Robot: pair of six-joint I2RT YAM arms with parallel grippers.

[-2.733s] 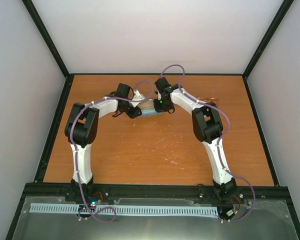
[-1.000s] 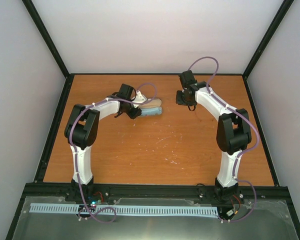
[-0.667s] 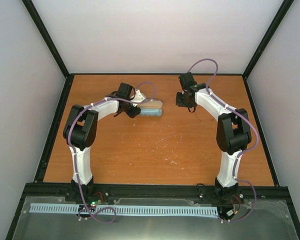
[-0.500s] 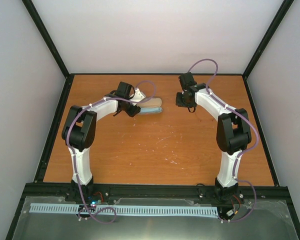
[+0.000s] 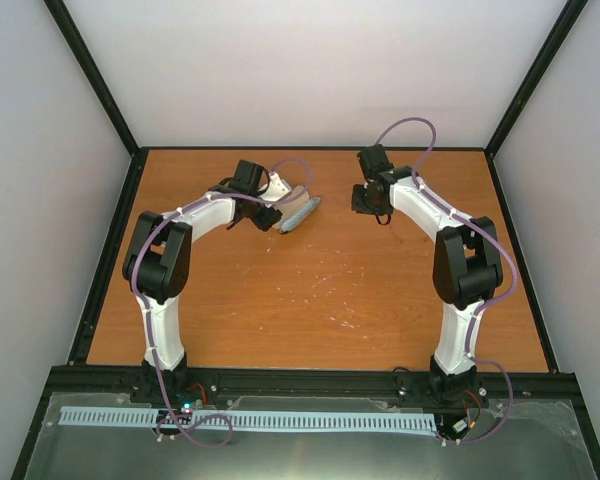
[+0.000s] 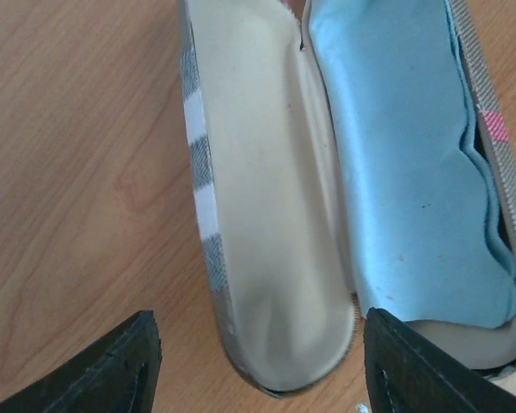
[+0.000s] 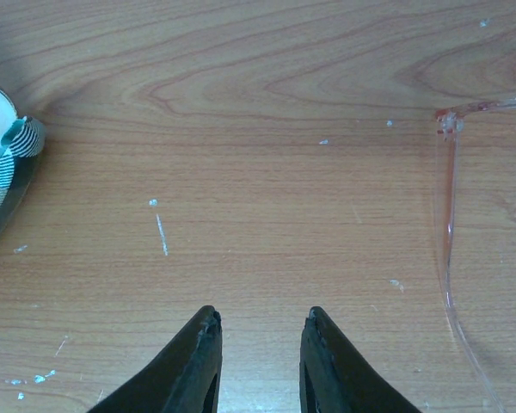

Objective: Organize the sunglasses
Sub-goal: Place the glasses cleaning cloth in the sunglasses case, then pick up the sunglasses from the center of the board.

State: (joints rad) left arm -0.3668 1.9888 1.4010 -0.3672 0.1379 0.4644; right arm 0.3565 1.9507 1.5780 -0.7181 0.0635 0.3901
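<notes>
Pinkish sunglasses point(image 7: 445, 215), mostly out of view

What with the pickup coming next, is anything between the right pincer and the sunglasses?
Nothing visible: only bare table lies between the right pincer and the sunglasses; the open case sits on the other side.

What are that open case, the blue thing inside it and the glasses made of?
Case: seemingly a stiff shell in woven striped fabric, smooth matte cream lining. Blue cloth: soft matte fabric, judging by its rumpled edge. Sunglasses: probably glossy clear plastic; only a see-through arm shows.
</notes>
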